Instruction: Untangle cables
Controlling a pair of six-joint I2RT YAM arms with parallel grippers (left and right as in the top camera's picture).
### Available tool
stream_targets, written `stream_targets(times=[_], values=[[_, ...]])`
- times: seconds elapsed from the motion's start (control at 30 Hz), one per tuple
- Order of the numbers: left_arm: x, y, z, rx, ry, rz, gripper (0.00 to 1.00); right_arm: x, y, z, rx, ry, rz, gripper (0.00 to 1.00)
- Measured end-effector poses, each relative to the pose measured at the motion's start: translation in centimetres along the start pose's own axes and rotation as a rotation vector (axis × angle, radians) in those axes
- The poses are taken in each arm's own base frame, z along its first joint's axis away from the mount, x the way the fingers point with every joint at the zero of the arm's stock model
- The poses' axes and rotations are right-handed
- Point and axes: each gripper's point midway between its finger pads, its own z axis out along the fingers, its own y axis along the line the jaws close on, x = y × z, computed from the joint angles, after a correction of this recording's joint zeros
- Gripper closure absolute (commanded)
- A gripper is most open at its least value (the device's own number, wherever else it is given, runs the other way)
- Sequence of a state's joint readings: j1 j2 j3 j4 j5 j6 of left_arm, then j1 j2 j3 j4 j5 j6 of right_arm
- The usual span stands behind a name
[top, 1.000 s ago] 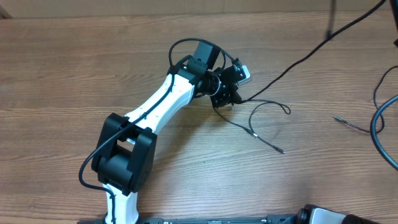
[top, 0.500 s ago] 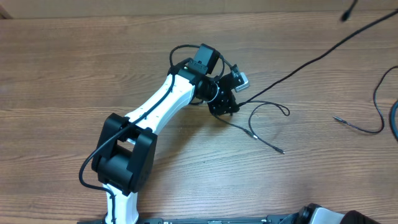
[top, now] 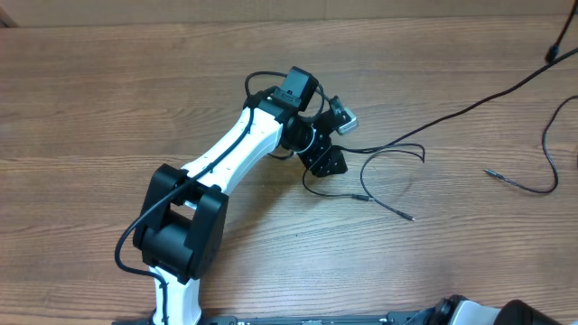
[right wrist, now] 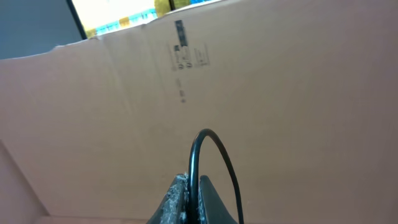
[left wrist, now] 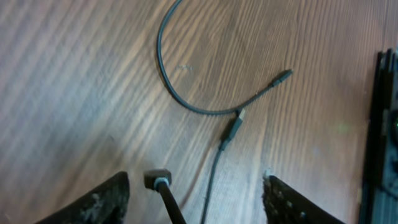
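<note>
While your right tool (right wrist: 188, 199) pinches one thin black flexible cable (right wrist: 194, 155) up off the brown wooden table (top: 90, 108), seemingly to draw it free, your left tool (left wrist: 196, 186) hangs spread over the other thin black plug-tipped cables (left wrist: 193, 109) lying loose below.

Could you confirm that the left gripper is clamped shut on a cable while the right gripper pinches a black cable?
Not quite: the left gripper is open, its fingers wide apart with a plug lying loose on the table between them, as the left wrist view shows. The right gripper does pinch a black cable.
</note>
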State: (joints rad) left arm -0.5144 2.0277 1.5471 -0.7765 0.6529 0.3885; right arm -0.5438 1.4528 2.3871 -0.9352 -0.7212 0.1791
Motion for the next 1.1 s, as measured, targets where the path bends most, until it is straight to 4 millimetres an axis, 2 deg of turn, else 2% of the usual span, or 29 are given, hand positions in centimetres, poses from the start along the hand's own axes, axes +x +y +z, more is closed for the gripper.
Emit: stream_targets(times=[0.23,0.27,0.33,0.37,0.6,0.8,0.87,0.93,0.97,1.07,1.1], values=[[2.0,-0.9,-0.1,0.028,0.076,-0.135,0.24,1.0,-3.7,2.1,0.089,0.025,0.02,0.96],[2.1,-0.9,-0.1,0.029,0.082,-0.142,0.23,1.2,-4.1,2.3,0.097,0.03,0.02,0.95],[2.3,-1.0,-0.1,0.032,0.089,-0.153,0.17,1.5,-4.9,2.8,0.113,0.038,0.023,0.85],[2.3,-1.0,-0.1,0.033,0.088,-0.162,0.14,1.5,-5.0,2.8,0.114,0.039,0.019,0.8],[0.5,-2.0,-0.1,0.108,0.012,-0.143,0.18,2.0,-5.1,2.8,0.117,0.057,0.023,0.84],[0.4,-2.3,-0.1,0.123,0.006,-0.141,0.21,2.2,-4.8,2.8,0.105,0.063,0.026,0.83],[0.4,-2.3,-0.1,0.123,0.006,-0.141,0.25,2.4,-4.8,2.8,0.102,0.073,0.034,0.7],[0.4,-2.3,-0.1,0.123,0.007,-0.138,0.13,3.1,-4.9,2.7,0.106,0.097,0.053,0.62],[0.4,-2.3,-0.1,0.123,0.008,-0.136,0.11,3.5,-5.0,2.7,0.111,0.114,0.063,0.6],[0.4,-2.2,-0.2,0.123,0.007,-0.138,0.11,6.5,-5.8,2.0,0.164,0.22,0.158,0.45],[0.5,-2.1,-0.3,0.122,0.006,-0.14,0.04,7.6,-6.2,1.8,0.189,0.259,0.189,0.39]])
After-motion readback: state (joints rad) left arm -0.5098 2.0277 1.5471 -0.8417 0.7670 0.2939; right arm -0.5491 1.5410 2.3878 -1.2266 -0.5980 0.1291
